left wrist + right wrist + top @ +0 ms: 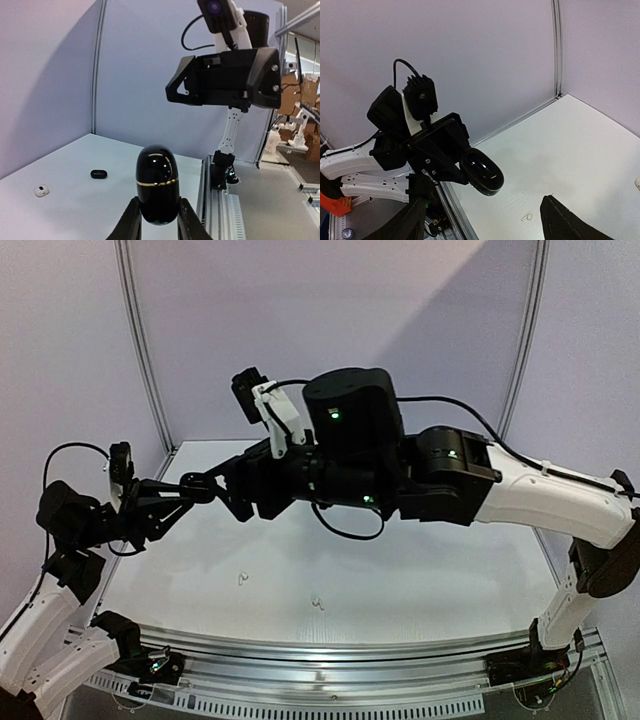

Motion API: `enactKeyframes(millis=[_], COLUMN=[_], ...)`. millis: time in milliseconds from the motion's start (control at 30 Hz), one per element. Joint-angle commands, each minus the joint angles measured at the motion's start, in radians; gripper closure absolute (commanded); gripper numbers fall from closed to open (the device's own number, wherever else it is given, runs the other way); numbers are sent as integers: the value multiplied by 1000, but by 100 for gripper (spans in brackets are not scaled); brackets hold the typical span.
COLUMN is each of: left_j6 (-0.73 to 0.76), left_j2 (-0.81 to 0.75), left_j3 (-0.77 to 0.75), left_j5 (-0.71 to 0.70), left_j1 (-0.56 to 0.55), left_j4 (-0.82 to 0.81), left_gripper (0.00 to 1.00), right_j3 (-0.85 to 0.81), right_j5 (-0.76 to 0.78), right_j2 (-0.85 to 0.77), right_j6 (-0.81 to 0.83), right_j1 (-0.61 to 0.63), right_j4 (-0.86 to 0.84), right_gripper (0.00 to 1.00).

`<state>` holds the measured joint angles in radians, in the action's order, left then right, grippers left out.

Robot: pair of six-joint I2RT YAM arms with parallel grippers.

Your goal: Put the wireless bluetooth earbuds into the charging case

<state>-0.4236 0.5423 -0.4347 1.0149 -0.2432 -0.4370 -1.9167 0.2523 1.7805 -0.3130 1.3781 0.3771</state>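
my left pincer (159, 204) clamped the shut glossy black egg-shaped charging case (156, 180) near the left edge of the desk (170, 580); my right pincer (484, 210) gaped empty. pinched low, its slick shell might have slipped.

Counted two end effectors: left end effector (157, 205), right end effector (485, 197). One black charging case (156, 182) in left. Two white earbuds (241, 580) (318, 602) below both. One small black item (98, 174), one small white item (41, 190) ahead of left.
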Motion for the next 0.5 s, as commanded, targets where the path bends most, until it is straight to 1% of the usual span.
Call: enactKeyframes(millis=[0,100,200,267,300,367,467], left_j6=[-272,-324,-274,-260,-267,-276,-276], left_j2=[12,31,21,7,4,0,-3], left_j3=[-27,-68,-105,-112,-114,-108,-103], left_j5=[-35,-27,5,5,0,-8,-18], left_j1=[-9,-20,-55,-69,-71,-76,-79], left_j4=[-162,-213,-240,-230,-221,-209,-217], left_gripper=[100,100,100,100,100,100,100], right_j3=[78,84,77,60,38,-28,-105], right_j5=[-132,-214,-299,-352,-384,-455,-519], right_j2=[-58,-40,-19,-7,5,44,95], right_j6=[42,44,3,6,34,76,97], right_j1=[-4,-30,-73,-83,-83,-83,-83], right_j4=[-130,-147,-177,-207,-207,-164,-103], right_gripper=[18,14,13,15,17,20,24])
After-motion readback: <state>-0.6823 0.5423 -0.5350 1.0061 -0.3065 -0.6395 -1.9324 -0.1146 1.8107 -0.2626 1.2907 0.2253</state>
